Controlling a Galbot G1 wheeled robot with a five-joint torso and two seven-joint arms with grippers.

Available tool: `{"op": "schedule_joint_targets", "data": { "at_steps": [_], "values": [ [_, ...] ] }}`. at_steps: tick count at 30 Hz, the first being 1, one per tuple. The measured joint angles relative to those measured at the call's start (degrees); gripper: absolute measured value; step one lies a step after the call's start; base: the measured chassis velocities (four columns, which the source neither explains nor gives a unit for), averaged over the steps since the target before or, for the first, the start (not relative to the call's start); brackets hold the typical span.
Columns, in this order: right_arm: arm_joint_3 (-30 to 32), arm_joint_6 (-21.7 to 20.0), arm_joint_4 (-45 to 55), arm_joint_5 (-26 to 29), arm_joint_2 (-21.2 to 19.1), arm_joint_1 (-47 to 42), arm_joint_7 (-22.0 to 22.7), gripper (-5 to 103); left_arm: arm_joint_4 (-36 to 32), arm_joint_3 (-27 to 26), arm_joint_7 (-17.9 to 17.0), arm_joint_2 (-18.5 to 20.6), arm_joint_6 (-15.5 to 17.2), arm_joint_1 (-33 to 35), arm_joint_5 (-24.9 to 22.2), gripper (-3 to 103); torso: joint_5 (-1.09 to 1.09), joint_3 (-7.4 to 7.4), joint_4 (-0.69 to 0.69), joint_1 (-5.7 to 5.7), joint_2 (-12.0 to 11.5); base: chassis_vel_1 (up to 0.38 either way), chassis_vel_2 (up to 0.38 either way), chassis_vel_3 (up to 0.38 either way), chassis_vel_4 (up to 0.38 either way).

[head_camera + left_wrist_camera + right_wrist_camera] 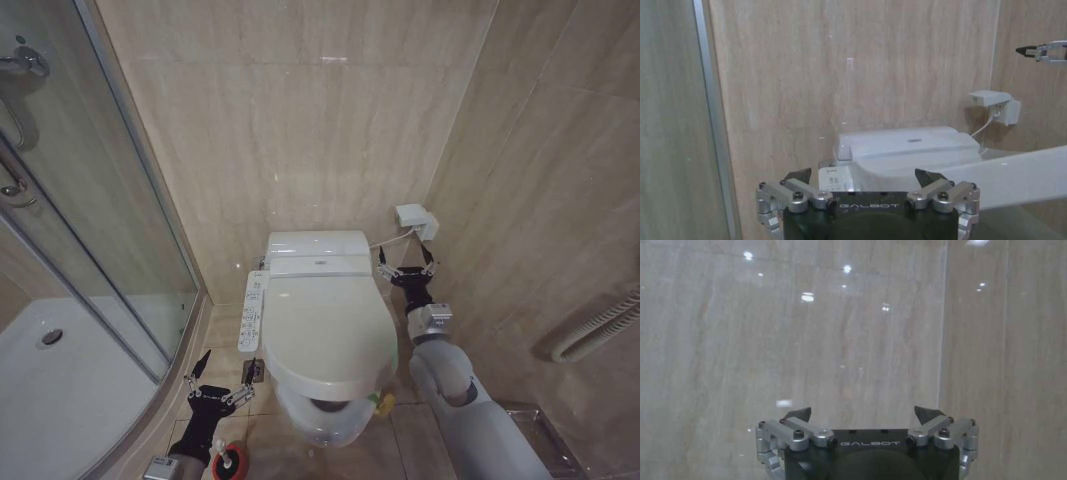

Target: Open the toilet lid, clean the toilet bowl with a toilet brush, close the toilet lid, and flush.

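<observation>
The toilet lid (pixel 325 325) is slightly raised over the toilet bowl (pixel 318 420), with a yellow-green loop (pixel 383 402) at its front right edge. My right gripper (pixel 405 258) stands open to the right of the tank (pixel 318 250), holding nothing; in its wrist view the right gripper (pixel 863 411) faces the tiled wall. My left gripper (pixel 226 365) is open and low on the toilet's left, near the button panel (pixel 252 312). Its wrist view has the left gripper (pixel 862 174) looking over the tank (pixel 907 142) and lid (pixel 1020 175). I can make out the toilet brush.
A red toilet brush holder (pixel 230 463) stands on the floor under my left wrist. The glass shower enclosure (pixel 90 250) and white shower tray (pixel 50 390) fill the left. A wall socket (pixel 415 220) with a cable sits above the right gripper. A ribbed hose (pixel 595 330) hangs on the right wall.
</observation>
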Motion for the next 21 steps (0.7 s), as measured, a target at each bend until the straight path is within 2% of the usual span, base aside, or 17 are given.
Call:
{"op": "schedule_joint_targets", "data": {
  "at_steps": [7, 21],
  "values": [
    [0.51, 0.04, -0.74, -0.09, -0.45, 0.39, 0.62, 100, 0.0, 0.0, 0.0, 0.0, 0.0, 0.0, 0.0, 100, 0.0, 0.0, 0.0, 0.0, 0.0, 0.0, 0.0, 0.0, 0.0],
    [1.26, -0.48, 0.0, -0.74, -0.82, -0.72, -0.84, 100, 0.0, 0.0, 0.0, 0.0, 0.0, 0.0, 0.0, 100, 0.0, 0.0, 0.0, 0.0, 0.0, 0.0, 0.0, 0.0, 0.0]
  ]
}}
